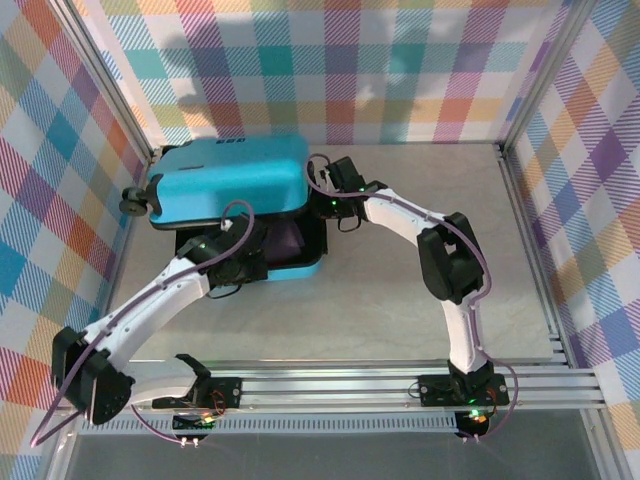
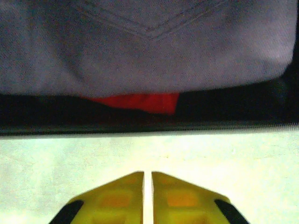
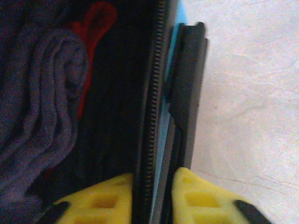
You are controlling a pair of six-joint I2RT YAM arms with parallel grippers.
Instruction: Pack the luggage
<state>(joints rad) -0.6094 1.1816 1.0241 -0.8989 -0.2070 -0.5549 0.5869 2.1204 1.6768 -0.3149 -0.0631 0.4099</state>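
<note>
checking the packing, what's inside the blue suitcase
A folded purple garment with a red garment peeking from under it, on black lining. The suitcase lid covers the rest from above, so more cannot be seen.

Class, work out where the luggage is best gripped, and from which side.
On the luggage, the zipper rim at its right end, from above, one finger inside and one outside. That wall is thin and upright, so it fits between the jaws; the right gripper straddles it so. The turquoise shell is too broad.
</note>
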